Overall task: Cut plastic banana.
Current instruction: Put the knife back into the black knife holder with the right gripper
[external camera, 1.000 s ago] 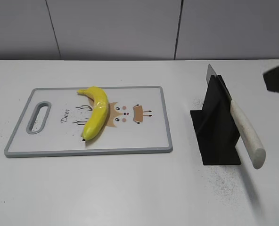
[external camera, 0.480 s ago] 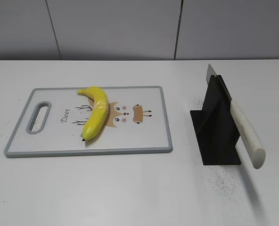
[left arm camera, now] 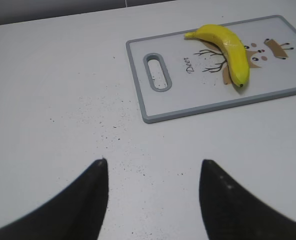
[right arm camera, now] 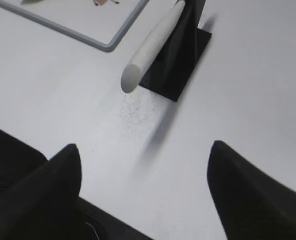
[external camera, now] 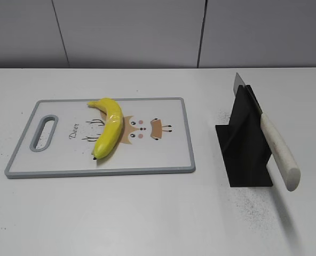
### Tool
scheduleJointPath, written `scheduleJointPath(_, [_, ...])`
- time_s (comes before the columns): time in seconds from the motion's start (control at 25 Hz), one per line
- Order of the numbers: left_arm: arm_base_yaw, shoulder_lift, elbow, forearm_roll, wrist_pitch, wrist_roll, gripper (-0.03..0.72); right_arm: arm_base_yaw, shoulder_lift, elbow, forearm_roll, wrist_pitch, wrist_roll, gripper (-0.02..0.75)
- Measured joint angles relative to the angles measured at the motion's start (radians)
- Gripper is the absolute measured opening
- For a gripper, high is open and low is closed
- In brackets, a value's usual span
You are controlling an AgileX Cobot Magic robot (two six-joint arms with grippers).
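Note:
The yellow plastic banana (external camera: 108, 133) lies on the white cutting board (external camera: 163, 154), across its middle; it also shows in the left wrist view (left arm camera: 230, 45). A knife with a white handle (external camera: 278, 152) rests in a black stand (external camera: 243, 144) on the right; the right wrist view shows the handle (right arm camera: 153, 42) and the stand (right arm camera: 180, 55). My left gripper (left arm camera: 153, 162) is open and empty over bare table, left of the board. My right gripper (right arm camera: 145, 147) is open and empty, near the table's front edge, short of the knife handle. Neither gripper shows in the exterior view.
The cutting board (left arm camera: 213, 102) has a grey rim and a handle slot (left arm camera: 157, 72) at its left end. Fine dark specks lie on the white table (external camera: 147, 213) near the stand and left of the board. A grey wall stands behind.
A dark arm part at the right edge of the exterior view one second ago has left the view. The banana, board and knife have not moved.

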Motion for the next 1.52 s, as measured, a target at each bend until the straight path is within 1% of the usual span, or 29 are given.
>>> scheduleJointPath(0.2, [0.0,0.0,0.0,0.0,0.0,0.0,0.542,0.0,-0.034,0.019,0.0,0.049,-0.002,0.592])
scheduleJointPath(0.32, [0.0,0.0,0.0,0.0,0.0,0.0,0.542,0.0,-0.051,0.019,0.0,0.052,-0.002,0.592])
scheduleJointPath(0.52, [0.0,0.0,0.0,0.002,0.0,0.0,0.519,0.0,-0.107,0.022,0.0,0.053,-0.004,0.592])
scheduleJointPath(0.76, [0.0,0.0,0.0,0.004,0.0,0.0,0.511,0.0,-0.286,0.026,0.0,0.054,-0.004,0.592])
scheduleJointPath(0.92, [0.002,-0.001,0.0,0.004,0.0,0.0,0.495,-0.001,-0.3,0.026,0.0,0.056,-0.004,0.592])
scheduleJointPath(1.0, [0.011,-0.001,0.0,0.004,0.0,0.0,0.485,-0.015,-0.3,0.026,0.0,0.056,-0.004,0.592])
scheduleJointPath(1.12, [0.037,-0.001,0.0,0.004,0.0,0.0,0.48,-0.081,-0.3,0.026,0.0,0.056,-0.004,0.592])
scheduleJointPath(1.2, [0.057,-0.001,0.0,0.006,0.0,0.0,0.48,-0.148,-0.3,0.026,0.005,0.056,-0.004,0.592])
scheduleJointPath(1.4, [0.099,-0.001,0.0,0.008,0.0,0.0,0.48,-0.364,-0.3,0.026,0.005,0.056,-0.005,0.592])
scheduleJointPath(1.52, [0.115,-0.001,0.0,0.008,0.0,0.0,0.48,-0.437,-0.3,0.026,0.0,0.056,-0.005,0.592])
